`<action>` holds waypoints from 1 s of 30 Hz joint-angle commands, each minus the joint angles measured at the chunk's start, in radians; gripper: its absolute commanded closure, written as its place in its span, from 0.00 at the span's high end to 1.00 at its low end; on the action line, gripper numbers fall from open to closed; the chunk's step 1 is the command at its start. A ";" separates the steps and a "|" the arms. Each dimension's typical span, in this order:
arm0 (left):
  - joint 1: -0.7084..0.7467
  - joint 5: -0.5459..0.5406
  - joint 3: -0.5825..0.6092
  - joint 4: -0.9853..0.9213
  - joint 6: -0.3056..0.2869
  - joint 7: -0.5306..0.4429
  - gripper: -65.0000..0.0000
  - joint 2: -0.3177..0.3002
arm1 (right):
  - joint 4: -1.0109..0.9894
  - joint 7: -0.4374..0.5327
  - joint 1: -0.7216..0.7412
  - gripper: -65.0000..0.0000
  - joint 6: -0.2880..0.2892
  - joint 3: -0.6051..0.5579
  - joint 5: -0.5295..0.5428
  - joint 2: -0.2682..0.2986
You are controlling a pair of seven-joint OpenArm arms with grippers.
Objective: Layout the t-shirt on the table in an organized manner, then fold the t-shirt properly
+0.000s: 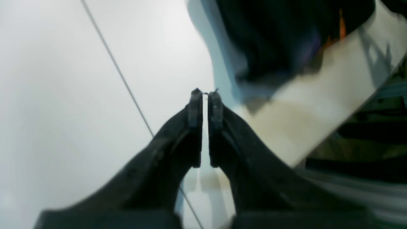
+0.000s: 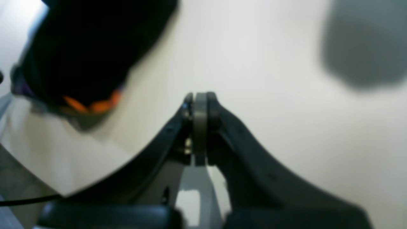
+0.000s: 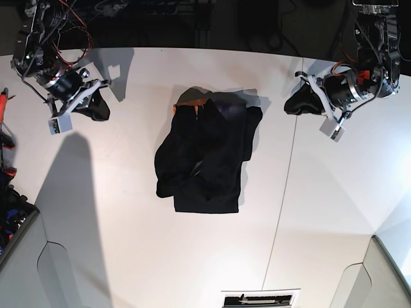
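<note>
Two claws, both empty, and we start on the left wrist view: the left claw hangs over the wide white panelled tabletop, its jaws drawn near but a thin slit of light showing between the pads, nothing pinched; the large black cloth t-shirt sits blurred in the upper right, apart from the tips. Over to the right wrist view: the right claw is pressed together with nothing in it, bare tabletop beneath, and the shirt, an orange scrap of its print showing, lies off at upper left. Now the base view: the shirt rests mid-tabletop in a rumpled, doubled-over heap, sleeves tucked in folds, a sliver of orange at its far edge, both arms moving, well out to either side. My read: it looks neither spread flat nor neatly folded, so the layout and the fold both appear left to do.
</note>
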 commanded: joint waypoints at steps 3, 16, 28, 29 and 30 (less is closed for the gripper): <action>0.108 -0.021 -0.006 0.040 -0.010 -0.011 0.06 -0.019 | 0.045 0.003 -0.088 0.00 0.008 0.039 0.068 0.021; 0.468 0.095 -0.006 0.056 -0.010 -0.019 0.06 -0.019 | 0.179 -0.027 -0.472 0.00 0.008 0.065 0.107 0.019; 0.549 0.232 -0.005 -0.057 -0.010 -0.138 0.06 -0.018 | -0.002 0.005 -0.568 0.00 0.003 0.029 0.102 0.048; 0.549 0.251 -0.005 -0.079 -0.010 -0.175 0.06 -0.018 | -0.038 0.020 -0.562 0.00 0.003 0.013 0.095 0.059; 0.548 0.273 -0.005 -0.103 -0.010 -0.216 0.06 -0.018 | -0.077 0.031 -0.552 0.00 0.003 -0.003 0.083 0.068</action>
